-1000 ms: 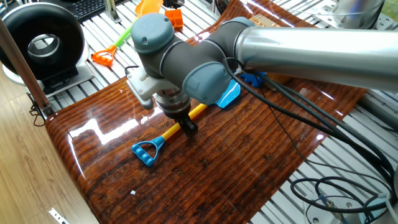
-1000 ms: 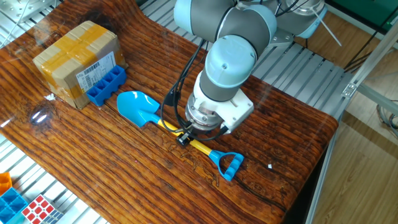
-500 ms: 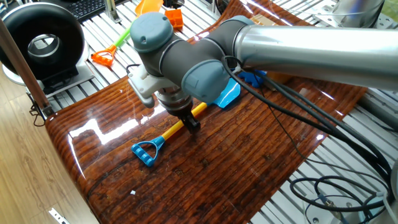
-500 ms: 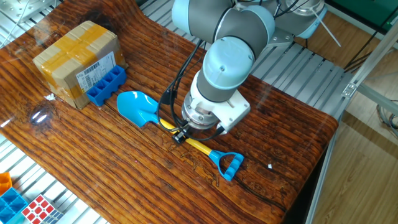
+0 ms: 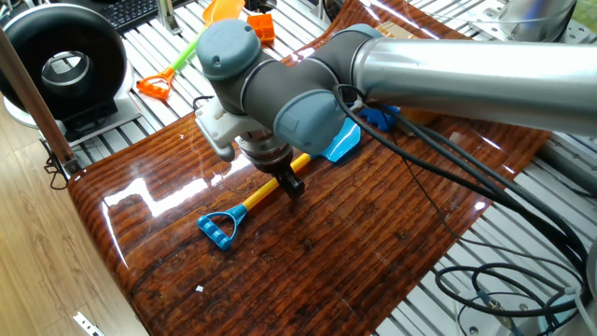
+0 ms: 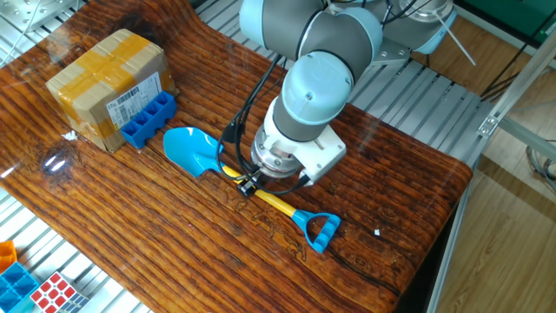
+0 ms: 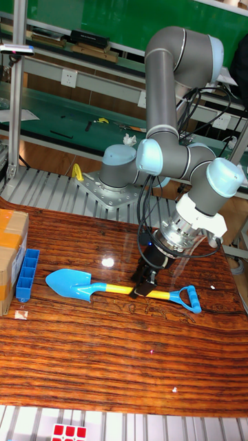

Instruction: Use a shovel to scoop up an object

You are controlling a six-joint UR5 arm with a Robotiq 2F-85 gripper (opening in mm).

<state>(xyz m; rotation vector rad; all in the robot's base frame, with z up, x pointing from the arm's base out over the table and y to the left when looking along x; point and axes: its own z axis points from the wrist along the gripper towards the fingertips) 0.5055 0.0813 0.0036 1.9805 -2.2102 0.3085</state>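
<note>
The shovel lies flat on the wooden table, with its light blue blade (image 6: 193,149), yellow shaft (image 6: 285,205) and blue D handle (image 6: 320,230) all showing. The blade's tip points at the object (image 6: 148,120), a dark blue tray with open compartments that rests against a cardboard box (image 6: 102,80). A small gap separates blade and object. My gripper (image 6: 250,187) is down at mid-shaft with a finger on either side of it, and it looks open. In the tall fixed view the gripper (image 7: 143,287) hides part of the shaft (image 7: 114,289). In one fixed view my arm covers most of the object (image 5: 378,119).
An orange-and-green toy shovel (image 5: 173,70) and a black round device (image 5: 65,56) sit beyond the table's edge. A puzzle cube (image 6: 54,291) and a blue tray (image 6: 13,283) lie on the slatted bench by the near edge. Cables hang from the arm.
My gripper has slid a little along the shaft toward the blade. The shovel and the object have stayed where they were.
</note>
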